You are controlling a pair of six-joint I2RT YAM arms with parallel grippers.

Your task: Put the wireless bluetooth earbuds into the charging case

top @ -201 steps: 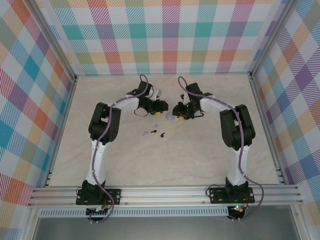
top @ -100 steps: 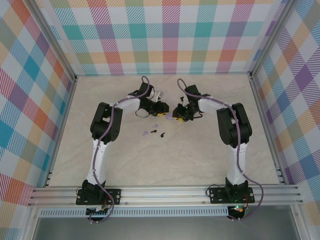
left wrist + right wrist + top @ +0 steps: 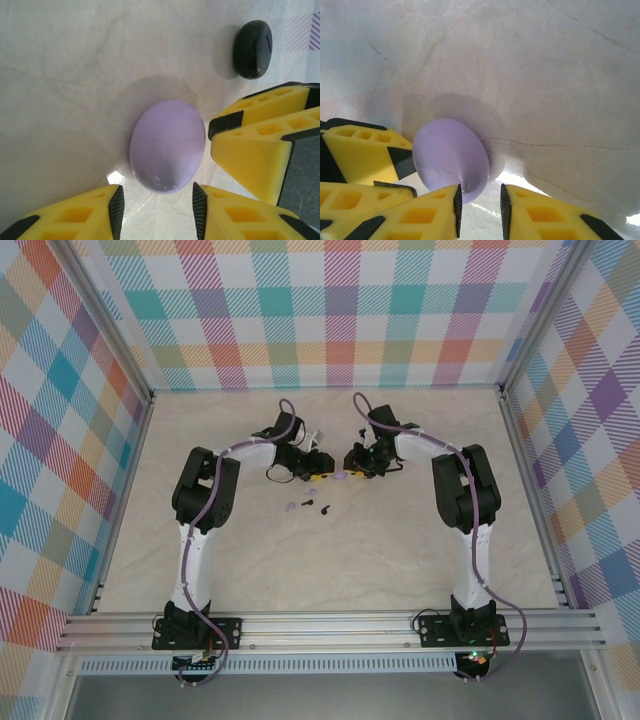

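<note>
Shift: in the last second mainly my left hand has moved. My left fingers point(image 3: 156, 200) and right fingers point(image 3: 480, 192) now meet at the lavender case point(image 3: 167, 145), and before they were already about as close to it.
Left fingers: partly open and holding nothing. The near end of the case lies just at the gap between the tips.
Right fingers: a narrower gap with bare table point(image 3: 400, 560) showing through it, holding nothing. 1 tip is at the case's edge, touching or just short, I cannot tell which.
Lavender case: lid shut, lying flat on the table between my 2 pairs of fingers.
Black case point(image 3: 252, 49): also shut, lying apart from the lavender one, untouched.
Buds point(image 3: 307, 504): loose on the table, a little nearer my bases than the case. I make out 2 lavender and 2 black.
Meaning: I judge this position sets up a 2-handed opening, 1 side bracing and 1 lifting the lid. No bud can go in until that is done.
Risk: the shell looks smooth and rounded, so a pinch at its end may squirt it away.
</note>
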